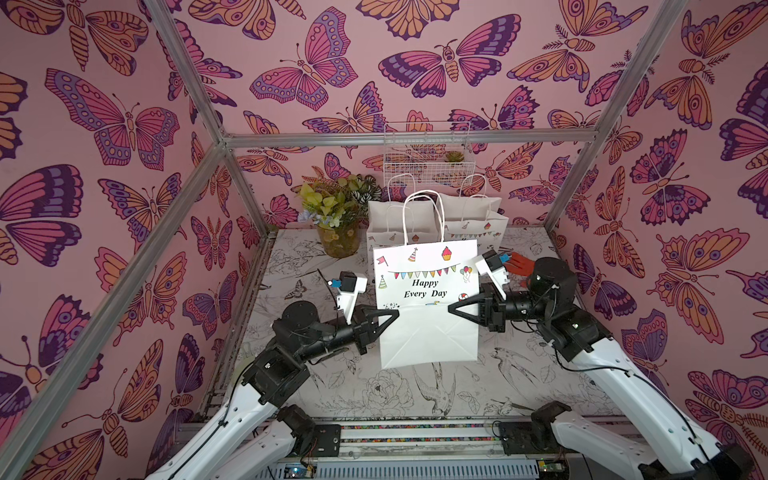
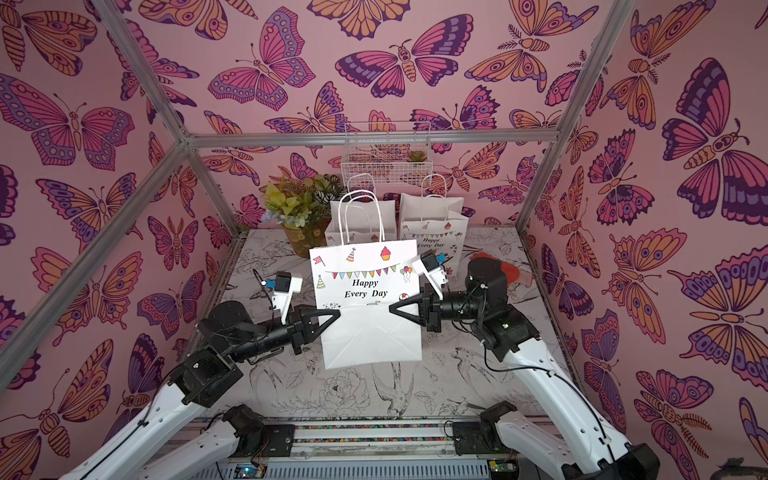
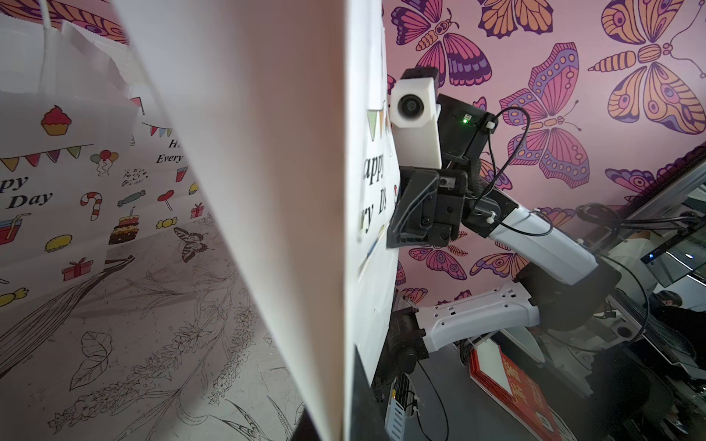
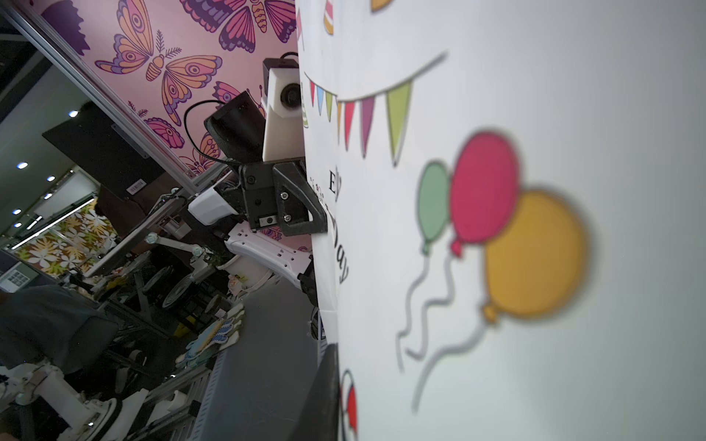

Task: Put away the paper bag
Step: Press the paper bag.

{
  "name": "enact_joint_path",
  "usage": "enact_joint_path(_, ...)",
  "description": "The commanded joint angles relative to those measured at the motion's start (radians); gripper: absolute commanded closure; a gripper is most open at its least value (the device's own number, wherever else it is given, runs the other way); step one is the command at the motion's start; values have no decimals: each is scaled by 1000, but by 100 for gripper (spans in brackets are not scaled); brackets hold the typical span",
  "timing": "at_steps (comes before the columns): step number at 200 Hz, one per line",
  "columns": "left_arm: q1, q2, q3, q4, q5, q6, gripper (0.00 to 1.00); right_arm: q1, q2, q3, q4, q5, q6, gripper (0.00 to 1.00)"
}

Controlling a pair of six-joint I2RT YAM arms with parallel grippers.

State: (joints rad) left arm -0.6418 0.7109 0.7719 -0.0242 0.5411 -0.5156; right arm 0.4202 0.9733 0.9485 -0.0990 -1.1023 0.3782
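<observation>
The left tool (image 1: 397, 312) and right tool (image 1: 451, 309) are clamping shut on opposite side edges of the flat white printed paper bag (image 1: 428, 336), which is hanging above the mid tabletop (image 1: 415, 390). Arms pulling apart risk tearing it, and uneven motion risks it slipping free or toppling the standing white paper bags (image 1: 473, 226) at the far side.
</observation>
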Motion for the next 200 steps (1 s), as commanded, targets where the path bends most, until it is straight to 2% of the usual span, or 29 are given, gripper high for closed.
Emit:
enact_joint_path(1,1,-1,24,-15,-12,25,100,-18,-19,7,51,-14,28,95)
enact_joint_path(10,0,1,24,-17,-10,28,100,-20,-18,5,62,-14,36,100)
enact_joint_path(22,1,6,24,-18,-4,26,99,-20,-15,0,74,-14,44,100)
enact_joint_path(51,1,25,15,38,18,0,68,-20,2,-4,81,-25,49,100)
enact_joint_path(70,0,39,-2,116,30,-33,64,-20,10,-4,79,-39,49,100)
enact_joint_path(134,1,86,-23,176,13,-50,70,-18,31,-11,70,-71,33,100)
enact_joint_path(168,1,107,-12,176,11,-48,78,-18,57,-7,68,-86,30,100)
enact_joint_path(181,0,110,-11,174,6,-49,87,-18,58,-6,67,-87,30,100)
enact_joint_path(195,1,114,-5,157,-4,-51,97,-18,52,-2,53,-70,21,91)
enact_joint_path(200,1,118,1,138,-3,-50,99,-18,50,3,42,-57,15,82)
